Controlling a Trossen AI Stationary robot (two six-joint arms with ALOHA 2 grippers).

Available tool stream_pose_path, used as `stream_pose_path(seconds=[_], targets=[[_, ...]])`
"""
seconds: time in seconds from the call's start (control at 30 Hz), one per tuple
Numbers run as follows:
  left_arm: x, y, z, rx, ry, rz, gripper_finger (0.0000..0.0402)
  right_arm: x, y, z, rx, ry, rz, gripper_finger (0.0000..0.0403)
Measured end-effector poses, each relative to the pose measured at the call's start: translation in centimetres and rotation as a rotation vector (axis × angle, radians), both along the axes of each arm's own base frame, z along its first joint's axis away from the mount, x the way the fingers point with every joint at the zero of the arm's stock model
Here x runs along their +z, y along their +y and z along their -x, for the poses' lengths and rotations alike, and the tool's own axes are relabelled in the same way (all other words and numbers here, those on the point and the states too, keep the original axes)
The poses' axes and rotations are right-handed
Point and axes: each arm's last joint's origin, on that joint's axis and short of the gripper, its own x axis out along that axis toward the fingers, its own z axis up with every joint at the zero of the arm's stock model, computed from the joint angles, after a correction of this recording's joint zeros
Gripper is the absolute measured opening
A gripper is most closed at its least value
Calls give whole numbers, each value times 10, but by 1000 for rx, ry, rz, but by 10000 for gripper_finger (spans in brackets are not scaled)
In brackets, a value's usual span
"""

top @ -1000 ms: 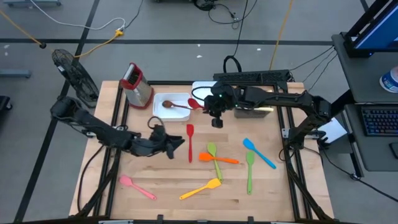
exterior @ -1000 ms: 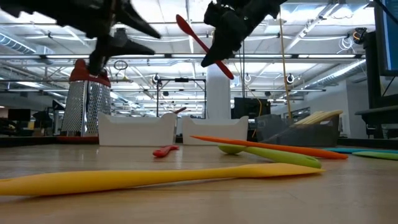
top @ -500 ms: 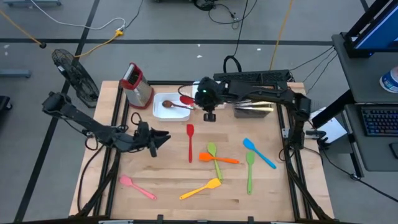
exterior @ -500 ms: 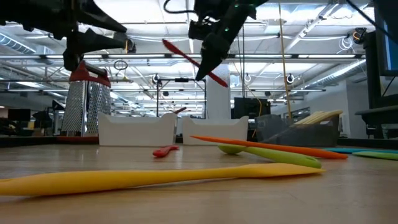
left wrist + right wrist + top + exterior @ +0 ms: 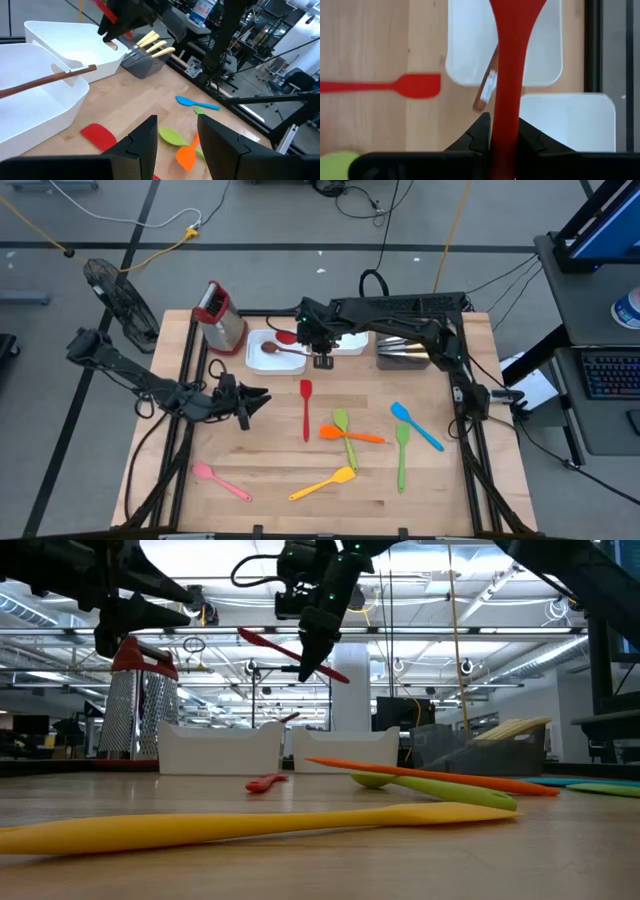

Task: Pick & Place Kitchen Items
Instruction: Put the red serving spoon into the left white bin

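Since the earlier frame the right pincer has carried its red spoon further toward the left white tray, while the left arm has drawn back toward the bench's left edge. Right pincer fingers are clamped tight on the spoon's handle, holding it in the air, tilted, with its bowl over the tray's rim. Inside that tray lies a brown spoon, its handle sticking out over the edge. The left pincer hovers high with its fingers parted and nothing between them, just beside a red spatula lying flat on the bench. Further out lie orange, green, blue, yellow and pink utensils.
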Motion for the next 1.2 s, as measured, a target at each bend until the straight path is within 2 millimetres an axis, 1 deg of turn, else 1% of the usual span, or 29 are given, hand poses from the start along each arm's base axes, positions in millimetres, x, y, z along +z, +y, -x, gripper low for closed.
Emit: stream_pose_path(seconds=[0.17,0.47,0.6,0.77,0.93,1.1,1.2], targets=[[0,4,-1,23,1,-1,145,-11,-6,-3,-11,27,-8,38],[0,17,-5,98,10,-29,145,-9,-2,-6,-8,7,-3,38],[1,28,-8,158,-3,-21,145,-8,0,-7,-3,-7,-5,38],[5,42,-12,168,-35,-1,145,-6,4,-12,13,-45,8,38],[5,59,-13,255,-104,147,145,-5,7,-15,17,-67,19,38],[6,72,-13,311,-203,355,145,-3,7,-18,-43,-83,116,38],[7,75,-17,336,-257,397,145,-1,7,-21,-73,-123,97,38]])
